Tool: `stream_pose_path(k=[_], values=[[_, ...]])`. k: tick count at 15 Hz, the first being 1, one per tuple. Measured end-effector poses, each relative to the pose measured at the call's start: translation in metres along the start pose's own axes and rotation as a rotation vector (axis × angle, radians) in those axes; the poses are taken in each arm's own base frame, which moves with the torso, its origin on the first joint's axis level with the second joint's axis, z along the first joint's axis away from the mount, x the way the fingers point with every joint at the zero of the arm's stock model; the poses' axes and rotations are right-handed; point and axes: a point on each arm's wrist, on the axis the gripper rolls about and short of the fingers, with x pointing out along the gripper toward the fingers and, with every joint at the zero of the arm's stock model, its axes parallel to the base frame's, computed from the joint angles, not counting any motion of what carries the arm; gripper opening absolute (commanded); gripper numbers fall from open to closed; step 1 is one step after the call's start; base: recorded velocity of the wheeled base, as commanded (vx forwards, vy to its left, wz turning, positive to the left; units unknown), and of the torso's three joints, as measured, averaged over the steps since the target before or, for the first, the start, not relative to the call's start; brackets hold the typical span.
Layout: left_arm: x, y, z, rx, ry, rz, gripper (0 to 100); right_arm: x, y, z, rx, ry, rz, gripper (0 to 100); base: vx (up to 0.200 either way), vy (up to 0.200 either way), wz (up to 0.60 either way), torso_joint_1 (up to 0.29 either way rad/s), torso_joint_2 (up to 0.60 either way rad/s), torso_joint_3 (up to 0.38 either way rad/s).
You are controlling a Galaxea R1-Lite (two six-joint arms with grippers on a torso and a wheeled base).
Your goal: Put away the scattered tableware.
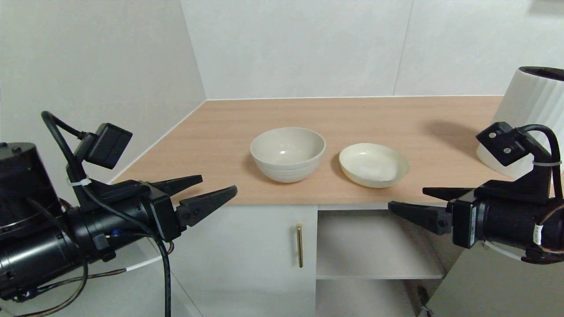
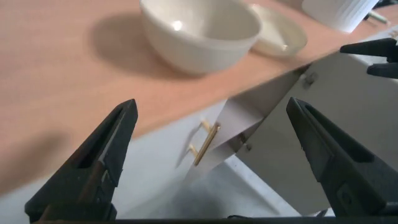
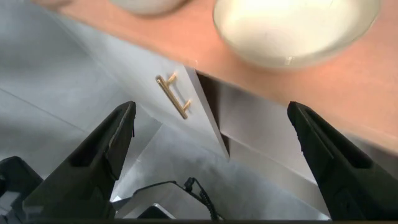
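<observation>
A deep beige bowl (image 1: 287,153) stands on the wooden counter (image 1: 335,119), with a shallow cream dish (image 1: 373,164) just to its right. Both lie near the counter's front edge. My left gripper (image 1: 210,190) hangs open in front of the counter, left of and below the bowl (image 2: 200,32). My right gripper (image 1: 414,202) is open too, in front of the counter edge, below and right of the dish (image 3: 292,28). Neither holds anything. The dish (image 2: 280,34) sits behind the bowl in the left wrist view.
Under the counter a white cabinet door with a brass handle (image 1: 299,245) is closed at left. Beside it the right compartment (image 1: 374,246) stands open with a bare shelf. A tall ribbed white container (image 1: 528,119) stands at the counter's right end. Walls close the left and back.
</observation>
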Motion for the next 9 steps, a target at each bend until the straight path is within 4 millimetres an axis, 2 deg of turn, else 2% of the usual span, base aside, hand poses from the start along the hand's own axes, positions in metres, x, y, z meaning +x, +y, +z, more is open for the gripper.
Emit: stream_pose_path(k=[3,5,9], values=[[0.003,0.000,0.008,0.006,-0.016,-0.007,100,0.003,0.000,-0.001,0.000,0.007,0.005,100,0.000,0.000,0.00,0.209,-0.49,-0.281],[0.008,-0.001,0.020,0.015,-0.049,-0.017,100,0.005,-0.001,-0.002,0.001,0.012,0.003,100,0.000,0.000,0.00,0.217,-0.50,-0.283],[0.012,0.002,0.013,-0.061,0.130,0.030,100,0.012,-0.003,-0.004,0.005,0.029,-0.007,100,0.000,0.000,0.00,0.071,-0.14,-0.080]])
